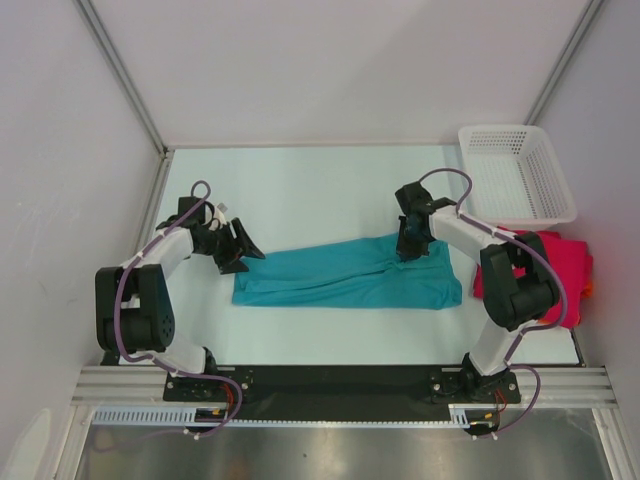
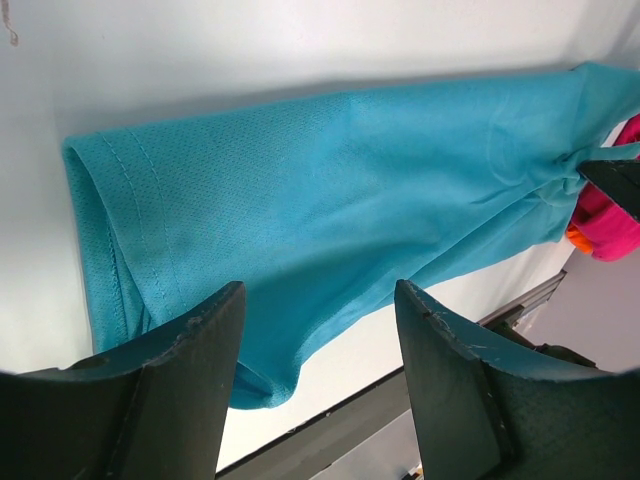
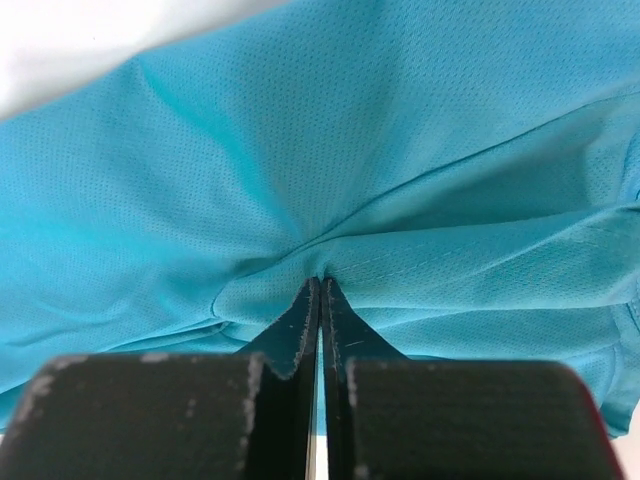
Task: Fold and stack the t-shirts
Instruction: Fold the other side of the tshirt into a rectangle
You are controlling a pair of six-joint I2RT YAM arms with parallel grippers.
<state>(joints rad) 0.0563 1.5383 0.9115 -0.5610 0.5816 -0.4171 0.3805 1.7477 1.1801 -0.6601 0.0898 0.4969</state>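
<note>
Right wrist view puts the right gripper [image 3: 320, 285] clenched, its tips nipping a pucker of the teal t-shirt [image 3: 300, 150], with creases fanning out from the pinch. From overhead, that pinch sits in from the shirt's far edge, toward its right end. The shirt lies as a long band across the middle of the table [image 1: 300, 190], its long axis left to right, parallel to the near edge. The left gripper [image 2: 320, 300] hangs released, jaws wide, just above the stitched hem at the shirt's left end; contact cannot be told. Each arm is nearest its own end, so a fold likely hinges on the left taking its end too. How many layers the pinch holds is hidden. At the right edge, the crimson-pink t-shirt [image 1: 560, 262] is partly covered by the right arm, the orange t-shirt [image 1: 588, 290] a mere sliver.
</note>
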